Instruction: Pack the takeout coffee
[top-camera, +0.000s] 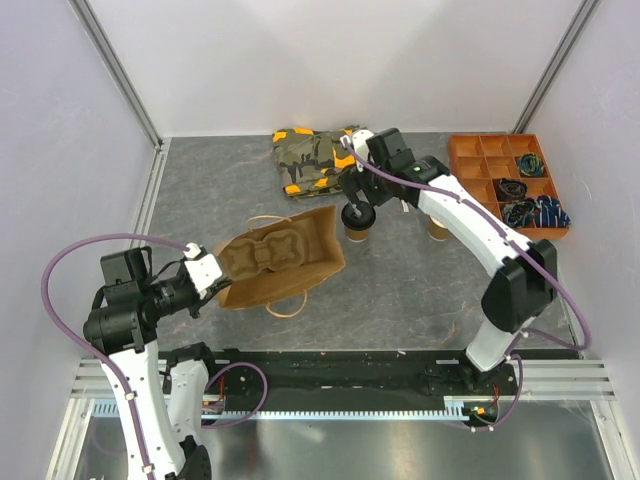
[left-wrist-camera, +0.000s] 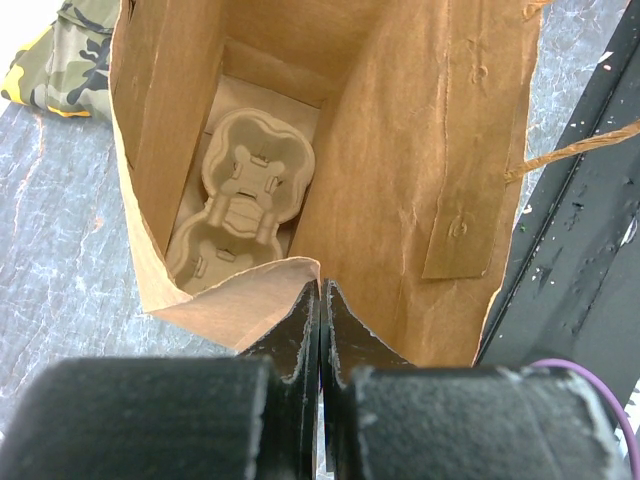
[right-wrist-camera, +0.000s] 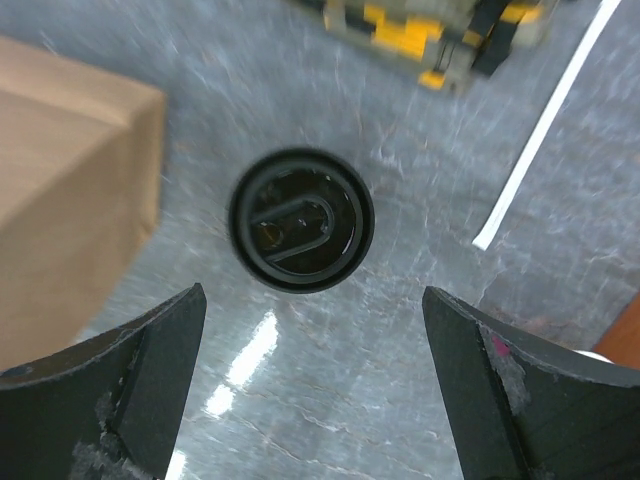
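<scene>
Black gripper fingers with rough, chipped pads fill the bottom of both wrist views.

**Grippers**
- Left gripper (left-wrist-camera: 320, 290): jaws pressed flat together, pinching the rim of the paper bag (left-wrist-camera: 400, 150) at its open mouth.
- Right gripper (right-wrist-camera: 312, 292): jaws spread wide, above the takeout coffee (right-wrist-camera: 300, 220), neither finger touching it.

**Task item**
- One takeout coffee, standing upright on the table (top-camera: 400, 290) directly below the right gripper.
- From above, its round, glossy black plastic lid with a raised oval sip tab and part of its brown side are visible.
- It stands just beside the right side of the bag and apart from it.

**Bag and contents**
- One brown kraft bag, creased, standing upright with its mouth facing up.
- It has two twisted paper handles.
- One moulded-pulp carrier tray (left-wrist-camera: 240, 190) with two cup wells lies deep inside, matte and fibrous.

**Surroundings**
- The table surface is grey with stone-like veining.
- One folded camouflage cloth (top-camera: 315, 155) with orange-yellow trim lies at the far edge, behind the coffee.
- One orange compartment tray (top-camera: 470, 160) sits at the far right, with dark items in some compartments.
- One second brown cup (top-camera: 437, 228) stands right of the coffee, partly hidden by the right arm.

**Obstructions**
- In the top view, the right gripper covers a small part of the coffee's lid.
</scene>
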